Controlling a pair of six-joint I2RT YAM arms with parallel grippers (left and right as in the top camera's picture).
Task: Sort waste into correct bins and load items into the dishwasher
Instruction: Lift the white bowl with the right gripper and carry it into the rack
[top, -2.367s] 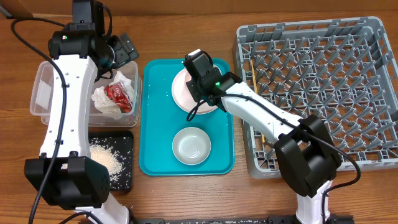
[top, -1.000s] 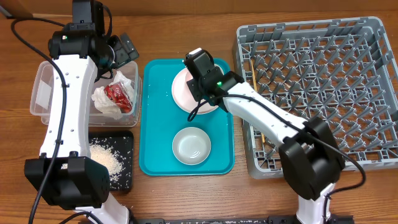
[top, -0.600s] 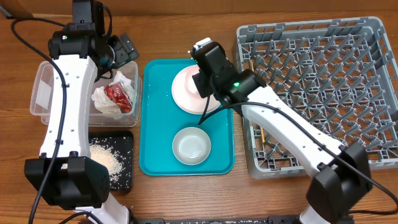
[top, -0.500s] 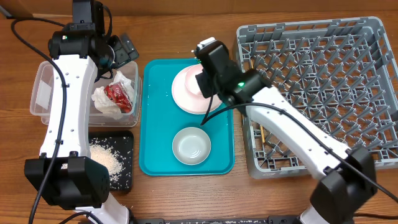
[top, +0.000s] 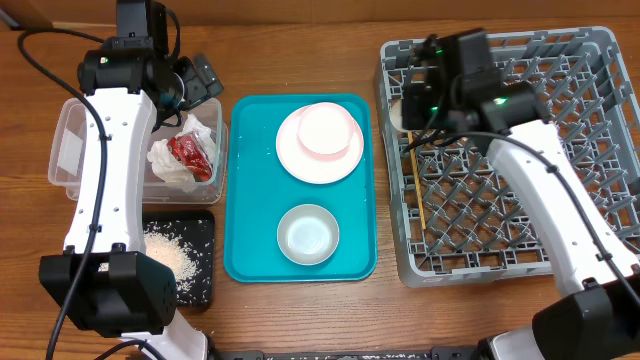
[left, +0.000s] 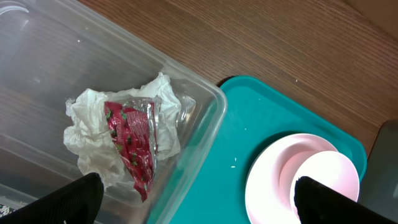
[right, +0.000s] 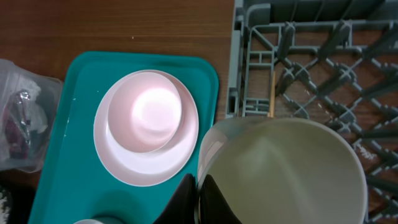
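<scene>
While the left tool (left: 198, 190) hangs wide open and empty over the right wall of the clear tub (top: 75, 150), the crumpled napkin (top: 165, 170) and the red wrapper (top: 190, 155) lie inside that tub, against the same wall. In front of the tub, the black tray (top: 205, 290) holds the rice-like crumbs (top: 165, 255).

On the teal tray (top: 250, 200), at the middle of the counter (top: 300, 315), the pink plate (top: 292, 160) carries the white-pink bowl (top: 330, 132). 1 more pale bowl (top: 308, 235) sits nearer the front, mouth up.

Just right of the teal tray stands the grey rack (top: 600, 60). The chopsticks (top: 421, 205) lie in its left column, their long axis running front to back beside the rack's left wall.

The right tool (right: 199, 196) is closed on the rim of the cream cup (right: 280, 174), holding it above the rack's far-left corner. The cup's mouth faces up toward the wrist camera, and its body lies to the right of the fingers in that view.
</scene>
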